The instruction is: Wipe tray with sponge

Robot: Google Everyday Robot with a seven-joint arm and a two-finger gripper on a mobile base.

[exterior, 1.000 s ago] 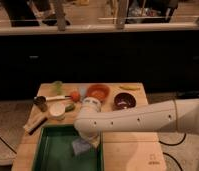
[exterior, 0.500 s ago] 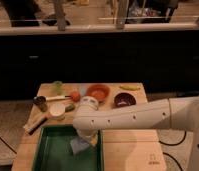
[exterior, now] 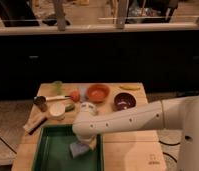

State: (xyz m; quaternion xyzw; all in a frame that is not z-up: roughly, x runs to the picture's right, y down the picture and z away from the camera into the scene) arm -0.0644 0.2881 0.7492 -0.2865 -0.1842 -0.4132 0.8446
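1 gripper (exterior: 86,144), 1 sponge (exterior: 77,149), 1 tray (exterior: 52,150)

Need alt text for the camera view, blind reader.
A white robot arm reaches from the right over a wooden table, its claw down at a blue-grey sponge inside a dark-green tray at the table's front left. Behind the tray sit an orange bowl, a dark bowl, a white cup and other small items.

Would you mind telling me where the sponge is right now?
The sponge lies inside the tray, near its right rim, directly under the tool at the bottom of the camera view.
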